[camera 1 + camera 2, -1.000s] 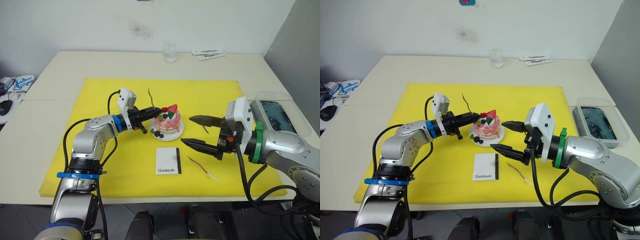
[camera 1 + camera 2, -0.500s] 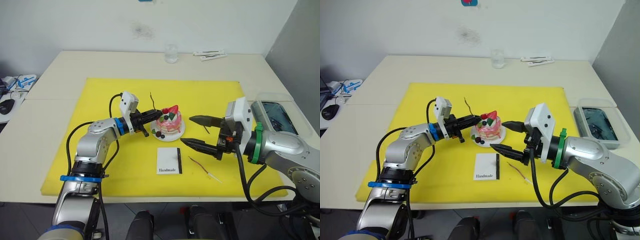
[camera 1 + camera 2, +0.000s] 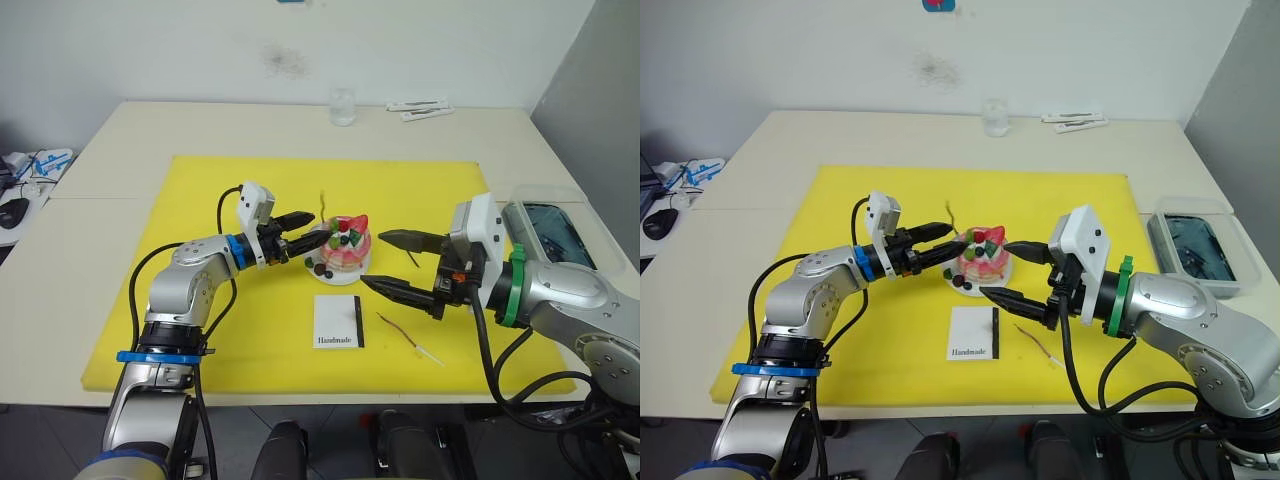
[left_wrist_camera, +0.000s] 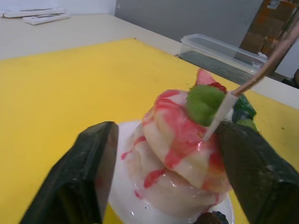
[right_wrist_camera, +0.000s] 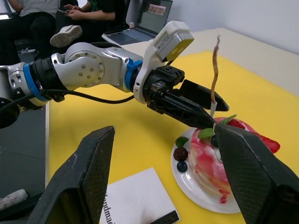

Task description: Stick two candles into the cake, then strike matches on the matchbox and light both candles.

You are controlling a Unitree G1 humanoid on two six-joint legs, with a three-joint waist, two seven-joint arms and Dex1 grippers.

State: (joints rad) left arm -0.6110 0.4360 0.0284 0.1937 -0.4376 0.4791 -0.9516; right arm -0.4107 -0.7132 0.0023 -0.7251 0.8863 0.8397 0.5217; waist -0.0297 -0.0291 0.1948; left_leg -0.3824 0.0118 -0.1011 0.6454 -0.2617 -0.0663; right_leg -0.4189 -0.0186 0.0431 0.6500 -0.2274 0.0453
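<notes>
The pink cake (image 3: 346, 246) sits on its small white plate (image 3: 361, 271) on the yellow mat. One thin brown candle (image 3: 323, 207) stands with its pale tip in the cake's top by the green leaf (image 4: 203, 103). My left gripper (image 3: 317, 227) is open just left of the cake, its fingers on either side of the candle's base and gripping nothing. On the mat right of the white matchbox (image 3: 338, 322) lies a second candle (image 3: 408, 337). My right gripper (image 3: 386, 263) hangs open and empty right of the cake. A short dark match (image 3: 411, 259) lies beside it.
The yellow mat (image 3: 200, 190) covers the middle of the pale table. A glass (image 3: 342, 106) and white packets (image 3: 418, 108) stand at the far edge. A clear plastic box (image 3: 546, 227) sits at the right edge. Seated people show behind the table in the right wrist view.
My left gripper has opened and let go of the candle, which now stands in the cake. The cake has shifted slightly right. The right arm has held still.
</notes>
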